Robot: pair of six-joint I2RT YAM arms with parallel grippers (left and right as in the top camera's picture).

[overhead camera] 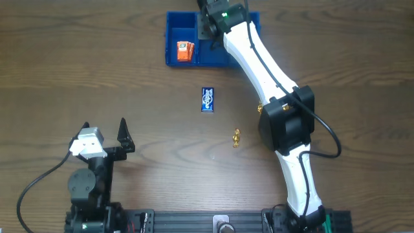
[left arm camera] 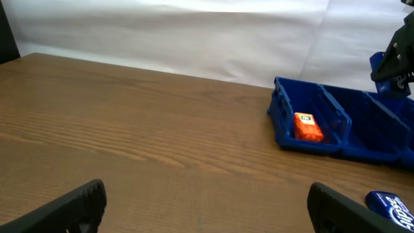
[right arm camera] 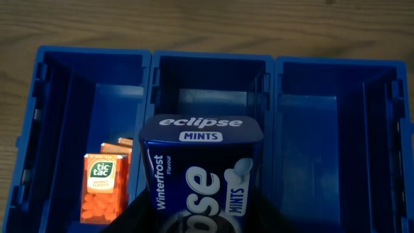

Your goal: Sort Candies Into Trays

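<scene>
Placing step: the right gripper [right arm camera: 200, 223], jaws clamped on a blue mint tin [right arm camera: 202, 162], hangs over the blue tray's [right arm camera: 275, 65] middle compartment. The next move probably calls for lowering, then release. The left gripper [overhead camera: 103, 131] rests well away from the tray, jaws open.

probably a lab: wooden table [overhead camera: 97, 77], white backdrop [left arm camera: 194, 32]

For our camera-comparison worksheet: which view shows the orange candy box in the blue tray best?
The right wrist view: the orange candy box shows close and front-on in an end compartment of the blue tray, a second beside it. The top view gives a small orange patch; the left wrist view shows it distant, angled.
</scene>
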